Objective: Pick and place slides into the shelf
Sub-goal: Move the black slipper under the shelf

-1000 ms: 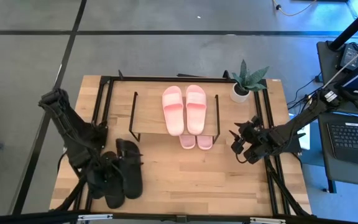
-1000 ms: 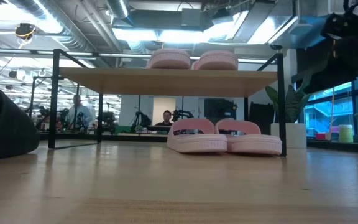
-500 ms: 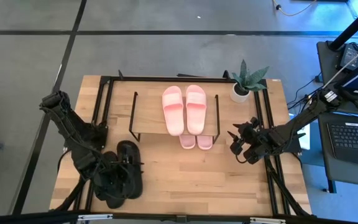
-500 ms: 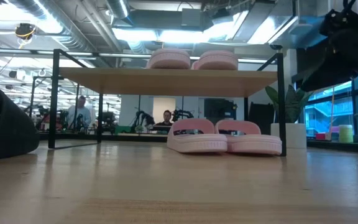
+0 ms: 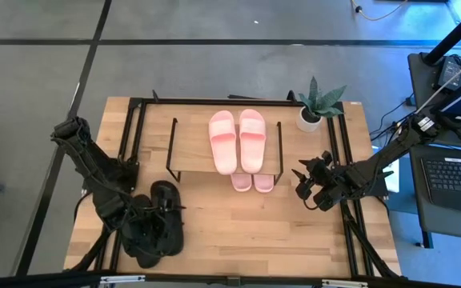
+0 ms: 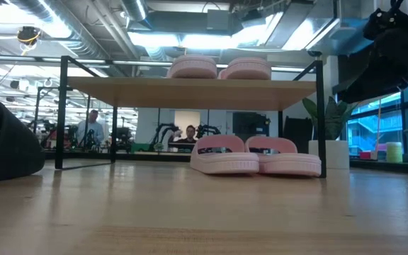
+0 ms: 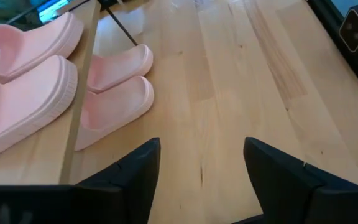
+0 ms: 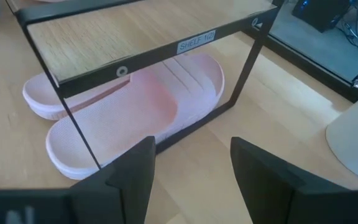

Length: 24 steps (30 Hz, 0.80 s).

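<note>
Left gripper (image 5: 157, 228), jaws apart and empty, hovers over black slides (image 5: 157, 232) at lower left. Pink slides (image 5: 237, 140) sit on the shelf (image 5: 194, 148), another pair (image 5: 252, 182) beneath. Right gripper (image 5: 304, 184) jaws apart, empty.

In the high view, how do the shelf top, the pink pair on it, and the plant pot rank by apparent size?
Largest to smallest:
1. shelf top
2. pink pair on the shelf
3. plant pot
The shelf top and that pair sit higher, nearer the camera, but the gaps are clear.
</note>
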Motion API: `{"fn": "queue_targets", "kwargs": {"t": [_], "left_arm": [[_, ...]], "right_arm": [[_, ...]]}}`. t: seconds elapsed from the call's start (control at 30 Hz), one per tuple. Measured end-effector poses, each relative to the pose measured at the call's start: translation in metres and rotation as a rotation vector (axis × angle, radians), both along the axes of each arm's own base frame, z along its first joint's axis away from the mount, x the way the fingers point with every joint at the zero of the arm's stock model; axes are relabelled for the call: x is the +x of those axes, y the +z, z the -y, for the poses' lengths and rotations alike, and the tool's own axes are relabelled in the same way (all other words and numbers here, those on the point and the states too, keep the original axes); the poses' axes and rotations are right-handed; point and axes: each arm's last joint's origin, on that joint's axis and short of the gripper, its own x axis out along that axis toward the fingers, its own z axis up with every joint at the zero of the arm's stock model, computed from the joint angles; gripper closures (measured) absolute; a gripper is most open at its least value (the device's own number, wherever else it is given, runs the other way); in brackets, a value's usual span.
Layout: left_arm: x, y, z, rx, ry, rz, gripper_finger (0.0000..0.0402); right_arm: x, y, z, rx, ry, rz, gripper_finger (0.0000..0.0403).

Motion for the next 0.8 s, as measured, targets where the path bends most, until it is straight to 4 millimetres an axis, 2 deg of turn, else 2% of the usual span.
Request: {"fn": "queue_targets", "kwargs": {"t": [0.23, 0.4, 0.6, 0.8], "left_arm": [[0.003, -0.015, 0.008, -0.044, 0.03, -0.119, 0.017], [0.004, -0.033, 0.013, 0.008, 0.271, -0.349, 0.017], [0.014, -0.045, 0.03, 0.05, 0.461, -0.466, 0.017], [0.015, -0.068, 0.034, 0.074, 0.616, -0.541, 0.017]], "right_arm": [[0.0, 0.0, 0.0, -0.002, 0.002, -0.003, 0.0192], [0.0, 0.0, 0.0, -0.016, 0.013, -0.015, 0.0192], [0.0, 0.0, 0.0, -0.021, 0.017, -0.02, 0.0192], [0.0, 0.0, 0.0, -0.054, 0.021, -0.022, 0.0192]]}}
